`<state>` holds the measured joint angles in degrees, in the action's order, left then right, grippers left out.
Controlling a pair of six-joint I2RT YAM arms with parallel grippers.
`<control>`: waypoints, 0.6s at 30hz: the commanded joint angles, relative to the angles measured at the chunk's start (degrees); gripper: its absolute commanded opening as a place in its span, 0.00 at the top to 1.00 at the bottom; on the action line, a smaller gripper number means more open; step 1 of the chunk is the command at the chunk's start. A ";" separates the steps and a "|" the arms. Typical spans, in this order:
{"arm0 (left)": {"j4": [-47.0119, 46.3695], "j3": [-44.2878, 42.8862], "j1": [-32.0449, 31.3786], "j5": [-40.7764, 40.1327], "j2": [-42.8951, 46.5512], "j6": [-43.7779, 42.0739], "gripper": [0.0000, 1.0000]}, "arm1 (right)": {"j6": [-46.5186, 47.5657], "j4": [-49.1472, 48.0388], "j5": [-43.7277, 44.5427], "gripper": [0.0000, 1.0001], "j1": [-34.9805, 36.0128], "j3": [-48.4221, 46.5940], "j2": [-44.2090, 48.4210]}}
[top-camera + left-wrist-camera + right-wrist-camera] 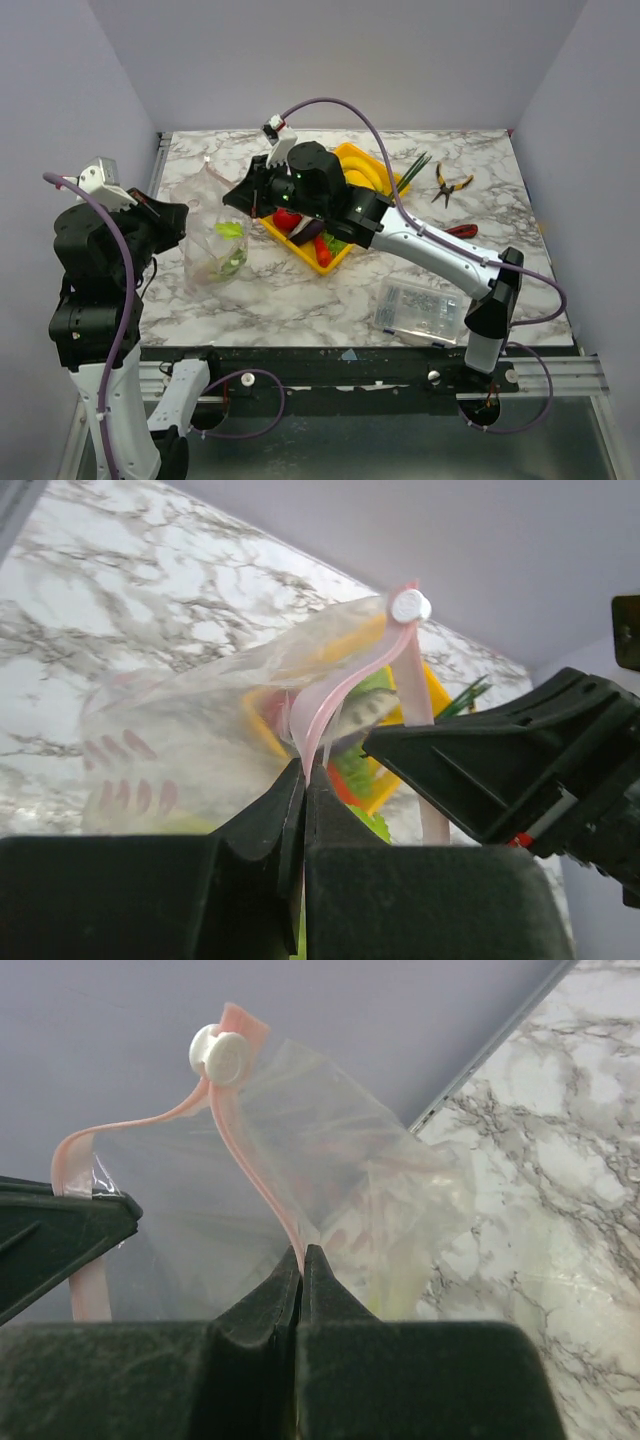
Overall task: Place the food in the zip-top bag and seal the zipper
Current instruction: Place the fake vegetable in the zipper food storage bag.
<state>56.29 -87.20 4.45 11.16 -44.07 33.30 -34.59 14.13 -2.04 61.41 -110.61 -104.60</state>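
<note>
Pink zipper (340, 695) is pinched by my left gripper (303, 785) and right gripper (302, 1260), jaws fully closed. They suspend the zip-top bag (215, 255) beside the yellow tray (325, 265), apparently tensioning its mouth.

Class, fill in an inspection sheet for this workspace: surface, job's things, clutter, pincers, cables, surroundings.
Surface: marble-patterned table; things sit mostly centre and right.
Job's things: zip-top bag held up, mouth open, green pieces inside; zipper unsealed; other food lies in the yellow tray.
Clutter: pliers, red knife, clear box.
Pincers: left pincer and right pincer are each shut on the zipper.
Cables: purple cables loop along both arms.
Surroundings: plain grey walls; nothing else seen.
</note>
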 commanded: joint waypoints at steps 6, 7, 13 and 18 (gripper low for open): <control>-2.33 10.90 0.23 -6.72 -1.76 -3.93 1.00 | -4.81 -8.85 -2.37 0.96 0.03 8.27 -3.44; -3.29 12.46 0.17 -5.17 -2.50 -3.42 1.00 | -4.40 -7.42 -1.55 0.95 -0.05 7.76 -3.88; -10.25 16.49 0.21 3.19 -7.83 -2.48 1.00 | -1.09 1.26 7.71 0.92 -0.60 6.99 -4.38; -10.85 15.77 -0.20 7.44 -11.12 -3.58 1.00 | 1.16 6.20 11.51 0.89 -0.66 3.47 -5.80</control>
<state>49.06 -70.28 4.45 12.21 -54.39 30.55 -36.29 14.72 3.64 61.04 -103.26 -109.12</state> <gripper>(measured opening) 0.011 0.095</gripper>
